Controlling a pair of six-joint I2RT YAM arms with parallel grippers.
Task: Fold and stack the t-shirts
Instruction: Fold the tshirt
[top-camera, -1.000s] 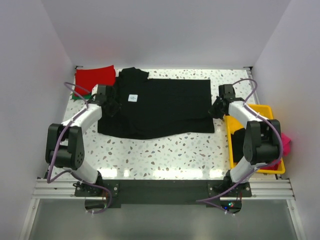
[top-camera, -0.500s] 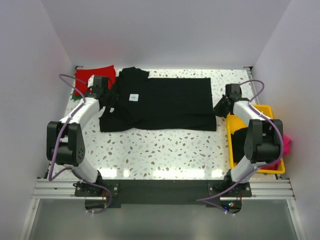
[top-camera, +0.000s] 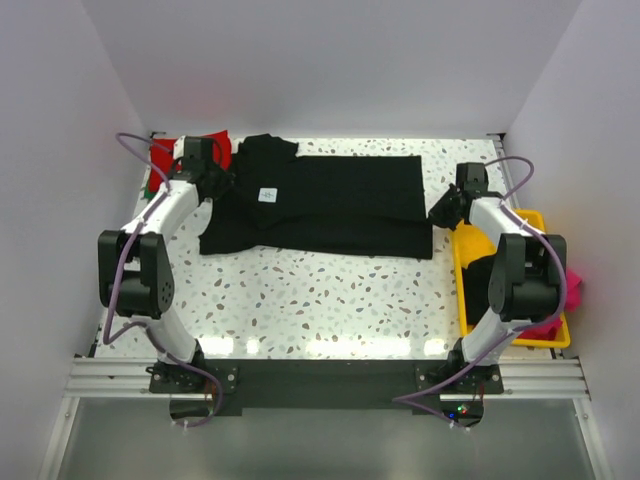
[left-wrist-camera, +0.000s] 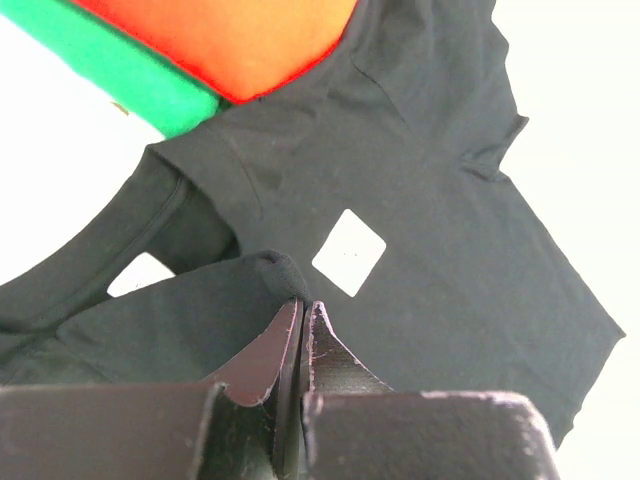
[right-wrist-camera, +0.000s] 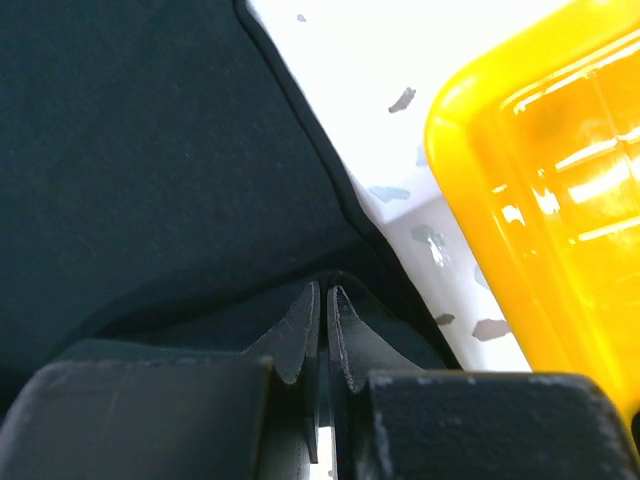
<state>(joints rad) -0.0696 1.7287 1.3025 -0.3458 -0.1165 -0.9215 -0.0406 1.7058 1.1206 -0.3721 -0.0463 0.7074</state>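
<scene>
The black t-shirt (top-camera: 330, 205) lies across the far half of the table (top-camera: 330, 300), folded over once, I think. The left gripper (left-wrist-camera: 302, 305) is pinched tight on cloth by its neck, and the right gripper (right-wrist-camera: 322, 290) is pinched tight on its bottom edge. The red t-shirt (left-wrist-camera: 230, 40) and green t-shirt (left-wrist-camera: 120, 70) sit at the far left corner, so more folding, the stacking and the pink t-shirt (top-camera: 574, 283) by the yellow tray (top-camera: 463, 285) are left.

Both arms swing away from their bases! The left arm (top-camera: 170, 215) now reaches up over the red t-shirt (top-camera: 160, 155), hiding much of it, and the right arm (top-camera: 495, 215) pushes outward. The black t-shirt (top-camera: 330, 205) gets dragged along, its near edge pulling back and straightening across the tabletop (top-camera: 330, 300).
</scene>
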